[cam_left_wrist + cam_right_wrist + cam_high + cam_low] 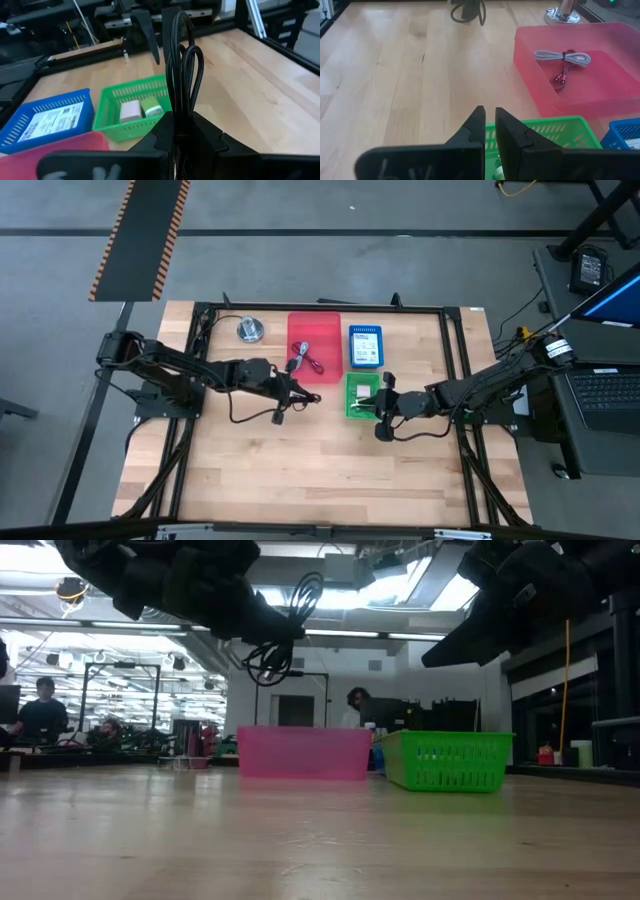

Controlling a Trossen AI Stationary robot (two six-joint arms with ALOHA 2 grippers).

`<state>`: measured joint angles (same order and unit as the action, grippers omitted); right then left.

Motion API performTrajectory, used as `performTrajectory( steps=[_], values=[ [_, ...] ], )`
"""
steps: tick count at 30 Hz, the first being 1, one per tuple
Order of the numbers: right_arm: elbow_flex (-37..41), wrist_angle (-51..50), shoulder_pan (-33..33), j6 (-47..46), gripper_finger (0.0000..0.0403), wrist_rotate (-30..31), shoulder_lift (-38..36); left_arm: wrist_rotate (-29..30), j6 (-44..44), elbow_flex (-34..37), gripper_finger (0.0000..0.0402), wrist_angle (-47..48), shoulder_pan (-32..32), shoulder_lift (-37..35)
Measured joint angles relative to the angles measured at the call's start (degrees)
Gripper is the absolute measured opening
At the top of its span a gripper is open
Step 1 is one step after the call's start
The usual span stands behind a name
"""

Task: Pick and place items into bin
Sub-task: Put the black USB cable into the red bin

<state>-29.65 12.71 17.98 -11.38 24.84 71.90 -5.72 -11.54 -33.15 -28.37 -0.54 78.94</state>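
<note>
The left hand (297,394) squeezes a coiled black cable (182,75) and holds it up in the air just beside the pink bin (314,345), likely to drop it in with the red cable (304,358). The right hand (383,402), fingers nearly together and holding nothing, hovers over the green basket (352,408).

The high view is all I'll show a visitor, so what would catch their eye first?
Three bright bins in the table's middle: a red bin holding a red-ended cable, a blue bin beside it, and a green bin in front of the blue one. The left pincer holds a coiled black cable in the air by the red bin, and the right pincer hangs over the green one.
</note>
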Motion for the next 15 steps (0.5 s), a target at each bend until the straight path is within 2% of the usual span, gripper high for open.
performTrajectory(
  steps=[5,10,15],
  values=[
    [0.00,0.02,0.00,0.07,0.0023,0.02,-0.02,2.50,1.62,0.11,0.0033,-0.66,-0.07,0.19],
    [0.00,0.28,0.00,0.09,0.0023,0.06,-0.02,14.61,6.10,0.13,0.0033,-0.65,-0.04,0.19],
    [0.00,0.41,0.00,0.09,0.0023,0.08,-0.02,24.48,6.63,0.13,0.0033,-0.67,-0.07,0.20]
  ],
)
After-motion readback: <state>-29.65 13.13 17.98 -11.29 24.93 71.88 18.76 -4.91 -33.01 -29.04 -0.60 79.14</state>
